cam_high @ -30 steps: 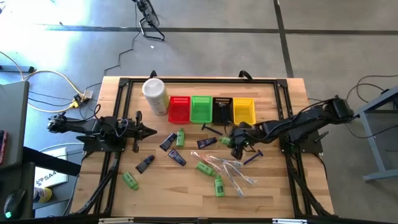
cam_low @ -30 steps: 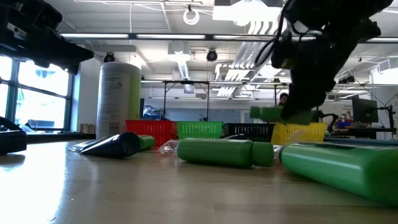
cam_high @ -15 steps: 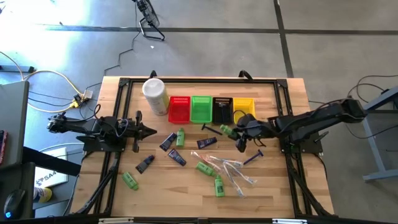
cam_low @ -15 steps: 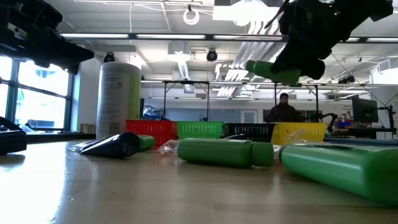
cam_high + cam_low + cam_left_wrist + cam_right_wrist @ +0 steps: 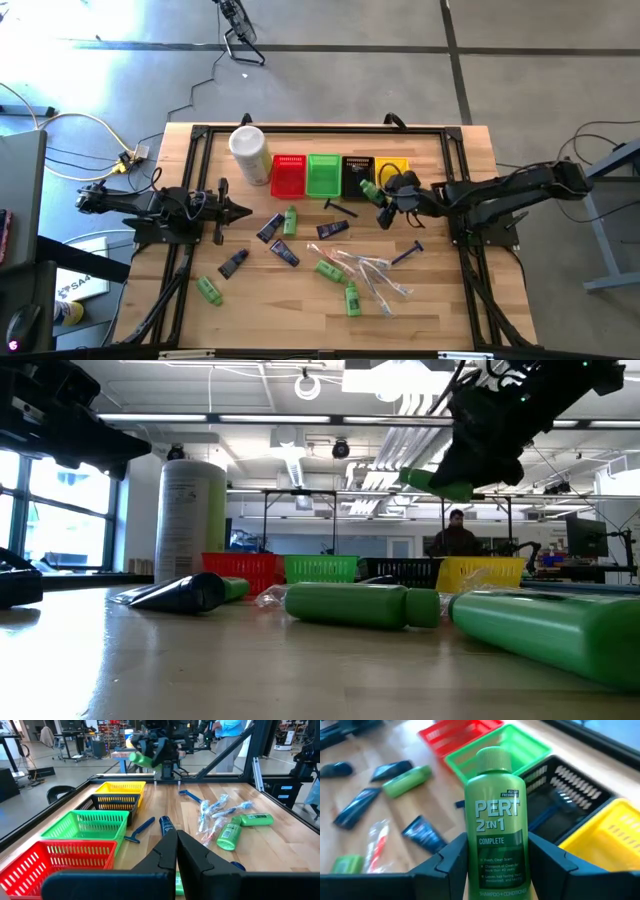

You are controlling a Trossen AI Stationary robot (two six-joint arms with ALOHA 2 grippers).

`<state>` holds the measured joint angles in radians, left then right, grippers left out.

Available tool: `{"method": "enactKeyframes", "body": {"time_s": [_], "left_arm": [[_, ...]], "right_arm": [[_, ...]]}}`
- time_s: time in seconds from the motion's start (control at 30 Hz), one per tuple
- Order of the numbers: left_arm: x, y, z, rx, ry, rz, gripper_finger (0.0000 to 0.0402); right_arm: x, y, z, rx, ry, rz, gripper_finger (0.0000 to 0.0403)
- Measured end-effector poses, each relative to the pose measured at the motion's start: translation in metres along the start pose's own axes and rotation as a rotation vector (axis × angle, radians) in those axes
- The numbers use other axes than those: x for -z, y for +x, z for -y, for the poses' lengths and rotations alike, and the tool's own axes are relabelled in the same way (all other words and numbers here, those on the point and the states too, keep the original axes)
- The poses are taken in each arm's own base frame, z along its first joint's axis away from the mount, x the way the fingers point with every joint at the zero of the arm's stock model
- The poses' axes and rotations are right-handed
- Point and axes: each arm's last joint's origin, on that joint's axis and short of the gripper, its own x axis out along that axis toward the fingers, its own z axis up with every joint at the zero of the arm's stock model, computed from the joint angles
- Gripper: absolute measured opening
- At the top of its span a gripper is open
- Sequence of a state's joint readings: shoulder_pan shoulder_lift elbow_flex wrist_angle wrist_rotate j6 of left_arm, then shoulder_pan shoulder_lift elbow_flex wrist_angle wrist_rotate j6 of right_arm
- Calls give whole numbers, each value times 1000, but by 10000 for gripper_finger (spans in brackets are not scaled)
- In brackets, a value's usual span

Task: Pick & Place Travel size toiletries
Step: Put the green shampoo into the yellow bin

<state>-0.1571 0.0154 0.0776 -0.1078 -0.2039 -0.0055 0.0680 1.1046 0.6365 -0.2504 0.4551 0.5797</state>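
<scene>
The travel size toiletries are green mini bottles, dark tubes, clear-wrapped sticks and thin razors, lying flat on the wooden table. My right gripper is shut on one green bottle labelled PERT, held in the air by the near edge of the black basket. In the low view that bottle shows high above the table. My left gripper waits shut at the table's left, holding nothing. My right gripper pinches the green bottle's lower body between its two fingers, one on each side. The capped end sticks out past the fingertips. The fingers slant down from the table's right side. The bottle is lifted clear of the table.
Red, green, black and yellow baskets stand in a row at the far side. The black one holds razors. A tall white canister stands left of them. A person is in the room beyond.
My right gripper has risen and drawn back toward the table's far edge and the baskets, tipping less steeply downward. The green bottle in it has come up from just above the table and hangs well clear.
</scene>
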Motion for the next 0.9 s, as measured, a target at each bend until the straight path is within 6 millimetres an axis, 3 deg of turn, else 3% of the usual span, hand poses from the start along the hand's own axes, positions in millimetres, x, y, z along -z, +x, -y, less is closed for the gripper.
{"method": "enactKeyframes", "body": {"time_s": [0.6, 0.9], "left_arm": [[0, 0, 0, 1, 0, 0, 7], [0, 0, 0, 1, 0, 0, 7]], "right_arm": [[-7, 12, 46, 328, 128, -16, 163], [-8, 12, 50, 371, 165, 0, 162]]}}
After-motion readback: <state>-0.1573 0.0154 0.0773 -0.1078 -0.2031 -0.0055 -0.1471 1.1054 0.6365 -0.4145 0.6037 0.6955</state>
